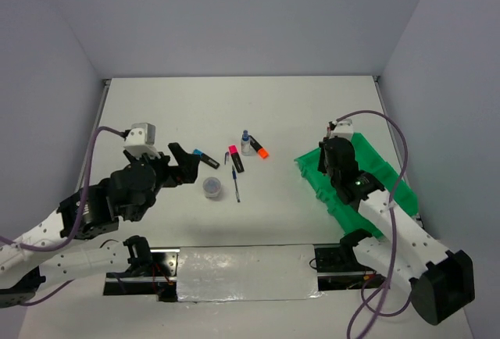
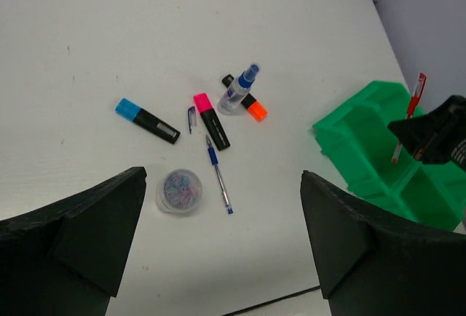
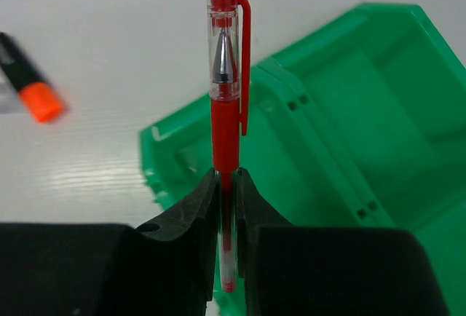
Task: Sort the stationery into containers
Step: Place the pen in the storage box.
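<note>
My right gripper (image 3: 227,178) is shut on a red pen (image 3: 227,90), which stands upright above the far-left part of the green tray (image 3: 349,134). In the top view this gripper (image 1: 336,137) hovers over the tray's (image 1: 391,179) far left end. The left gripper (image 1: 186,164) hangs open above the table with nothing between its fingers (image 2: 87,228). Just beyond it lie a blue-capped highlighter (image 2: 147,120), a pink-capped highlighter (image 2: 211,119), an orange-capped highlighter (image 2: 253,107), a white blue-capped bottle (image 2: 238,92), a blue pen (image 2: 218,178) and a round tub (image 2: 180,190) of coloured clips.
A small blue pen cap (image 2: 191,118) lies between the blue and pink highlighters. Grey walls close the table on the left, far and right sides. A shiny plate (image 1: 246,272) spans the near edge between the arm bases.
</note>
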Robot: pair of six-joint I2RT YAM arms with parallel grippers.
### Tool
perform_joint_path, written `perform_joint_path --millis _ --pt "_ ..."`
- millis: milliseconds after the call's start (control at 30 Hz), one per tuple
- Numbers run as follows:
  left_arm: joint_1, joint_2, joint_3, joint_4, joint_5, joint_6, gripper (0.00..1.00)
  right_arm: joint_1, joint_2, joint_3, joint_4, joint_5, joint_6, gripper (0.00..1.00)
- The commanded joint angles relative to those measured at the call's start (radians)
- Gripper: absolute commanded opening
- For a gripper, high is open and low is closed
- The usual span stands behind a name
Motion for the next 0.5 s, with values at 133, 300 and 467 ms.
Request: perform_joint_path --millis 133,300,467 --pt "0.000 0.059 -0.039 0.051 0.125 0.076 0.99 -0.075 0.115 0.039 -0.008 0.077 -0.056 0.00" --pt "0.001 0.102 -0.065 0.104 0.180 0.120 0.99 -0.093 0.166 0.046 -0.020 0.072 -0.035 0.01" --pt "0.001 0.135 -0.068 0.114 0.157 0.100 0.99 -0.096 0.165 0.023 -0.017 0.046 -0.010 0.07"
